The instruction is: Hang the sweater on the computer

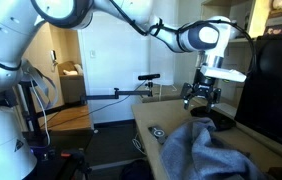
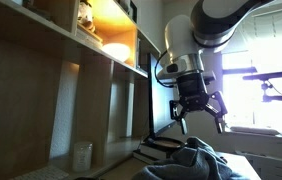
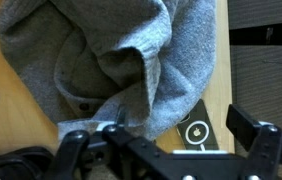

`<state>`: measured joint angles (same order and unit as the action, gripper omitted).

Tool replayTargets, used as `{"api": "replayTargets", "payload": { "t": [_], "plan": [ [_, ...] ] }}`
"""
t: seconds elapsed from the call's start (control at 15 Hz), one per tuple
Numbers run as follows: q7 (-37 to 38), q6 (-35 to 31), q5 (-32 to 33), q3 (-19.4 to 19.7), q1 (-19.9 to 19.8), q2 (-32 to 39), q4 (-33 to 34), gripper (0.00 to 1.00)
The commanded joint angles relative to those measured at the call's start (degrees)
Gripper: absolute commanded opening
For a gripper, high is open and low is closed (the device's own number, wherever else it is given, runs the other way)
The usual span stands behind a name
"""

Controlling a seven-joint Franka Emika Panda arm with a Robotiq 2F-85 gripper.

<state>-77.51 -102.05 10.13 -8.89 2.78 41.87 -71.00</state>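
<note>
1. Above the bench [image 1: 149, 118], the claw [image 1: 199, 97] is being held with its jaws apart and empty; the sweater [image 1: 206, 150] is lying heaped below it, near the computer [image 1: 276, 90].
2. If only a thin fold is being pinched, the floppy knit risks being dropped mid-lift.
3. If the small dark device [image 3: 194, 133] is being snagged by the cloth, it risks being dragged off the bench.

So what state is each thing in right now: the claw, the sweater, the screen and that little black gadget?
Gripper: open, empty, hanging above the sweater.
Sweater: crumpled in a heap on the desk, not hung.
Monitor: upright, screen dark, nothing draped on it.
Small black device: lying flat on the desk at the sweater's edge.
</note>
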Motion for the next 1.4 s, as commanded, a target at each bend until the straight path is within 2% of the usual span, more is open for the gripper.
{"api": "replayTargets", "payload": {
  "t": [0.0, 0.2, 0.4, 1.33],
  "plan": [
    [-0.71, -4.02, 0.44, 0.71, 0.46, -0.22, -0.84, 1.00],
    [-1.03, -7.31, 0.69, 0.76, 0.33, 0.16, -1.09, 1.00],
    [-0.19, -5.49, -0.09, 0.67, 0.49, 0.79, -0.14, 1.00],
    [0.53, -5.37, -0.08, 0.80, 0.69, 1.07, 0.03, 1.00]
  ]
}}
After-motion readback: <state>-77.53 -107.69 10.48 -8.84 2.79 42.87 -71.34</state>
